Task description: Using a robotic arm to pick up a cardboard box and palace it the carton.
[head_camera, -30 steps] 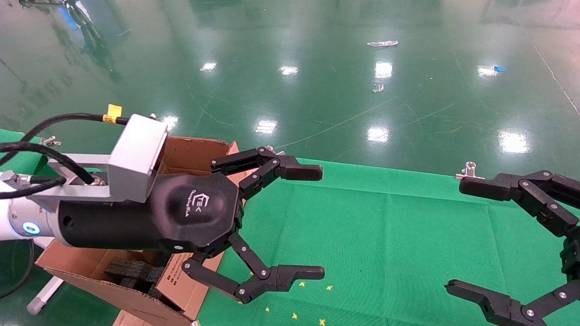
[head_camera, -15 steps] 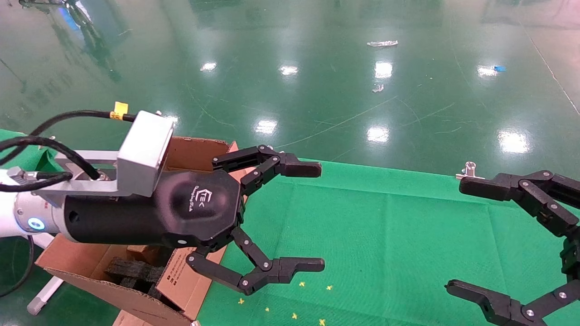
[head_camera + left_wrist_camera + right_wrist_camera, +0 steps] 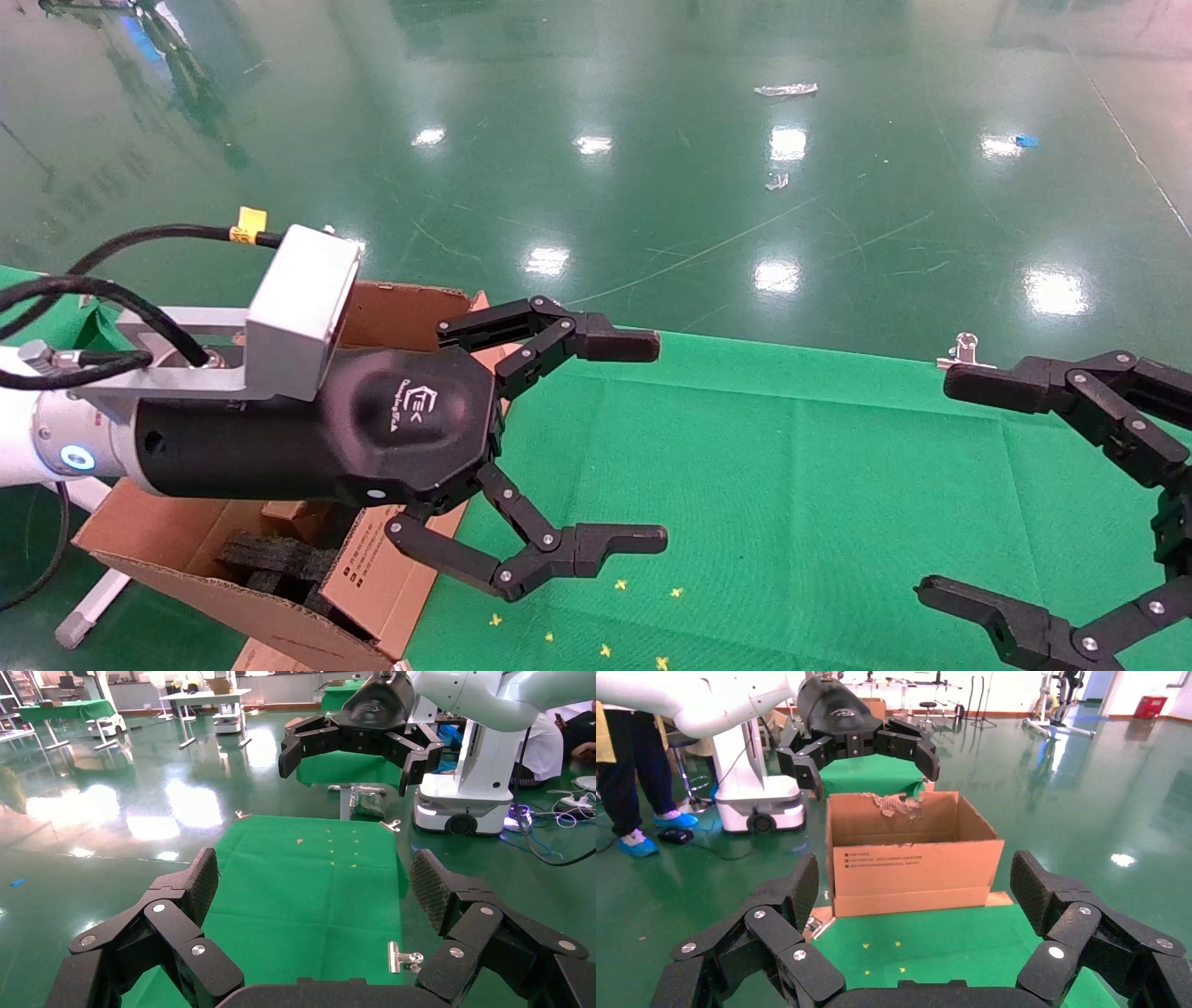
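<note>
Between the widely spread fingers (image 3: pixel 615 347) of the left gripper (image 3: pixel 652 443) nothing is held, just past the carton (image 3: pixel 391 321) at the green mat's (image 3: pixel 792 485) edge. The right gripper (image 3: pixel 931 485) is parked, splayed too; the cardboard box can be seen.

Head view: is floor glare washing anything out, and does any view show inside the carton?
Head view: bright lamp reflections dot the glossy floor, but the green cloth stays matte and readable; the left gripper blocks most of the carton. Right wrist view: the carton is evenly lit, its inside only partly hidden behind the front wall. Left wrist view: floor glare, cloth clear.
</note>
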